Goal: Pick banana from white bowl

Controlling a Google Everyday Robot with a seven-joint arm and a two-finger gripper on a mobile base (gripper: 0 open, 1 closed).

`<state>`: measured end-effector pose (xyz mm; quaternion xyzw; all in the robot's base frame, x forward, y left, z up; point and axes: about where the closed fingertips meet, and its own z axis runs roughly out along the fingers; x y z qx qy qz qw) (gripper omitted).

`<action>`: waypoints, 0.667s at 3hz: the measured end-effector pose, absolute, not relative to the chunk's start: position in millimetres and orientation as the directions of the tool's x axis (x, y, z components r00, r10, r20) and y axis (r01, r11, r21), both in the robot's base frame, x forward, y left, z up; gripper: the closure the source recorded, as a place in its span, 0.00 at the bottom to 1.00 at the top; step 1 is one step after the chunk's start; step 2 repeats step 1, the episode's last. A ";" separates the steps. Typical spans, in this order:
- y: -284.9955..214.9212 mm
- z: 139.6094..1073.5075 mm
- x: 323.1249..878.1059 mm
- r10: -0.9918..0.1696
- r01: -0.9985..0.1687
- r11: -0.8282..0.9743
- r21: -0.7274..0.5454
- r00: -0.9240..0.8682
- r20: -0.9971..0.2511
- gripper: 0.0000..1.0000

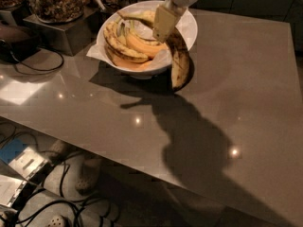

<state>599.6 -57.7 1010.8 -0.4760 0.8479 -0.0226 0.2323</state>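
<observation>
— Grey table (236, 70): what stands at its far end?
— One white bowl (189, 25), paper-lined, with other bananas (128, 44) inside. My gripper (161, 27) hangs over its right half.
— And the banana (179, 60)?
— Clamped near its middle by my gripper. It hangs below, dark-blotched, outside the bowl's right rim, tip near the table.

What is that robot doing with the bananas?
The robot's gripper is above the white bowl and is shut on the dark, overripe banana. The banana hangs from it and curves down past the bowl's right rim toward the grey table. The other bananas lie in the bowl. The picking is under way, but the banana is not yet clear of the bowl.
</observation>
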 end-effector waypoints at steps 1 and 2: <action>-61.4 1009.3 575.4 -0.818 -0.788 0.554 -0.270 -0.453 -0.356 1.00; -61.4 1009.3 575.4 -0.818 -0.788 0.554 -0.270 -0.453 -0.356 1.00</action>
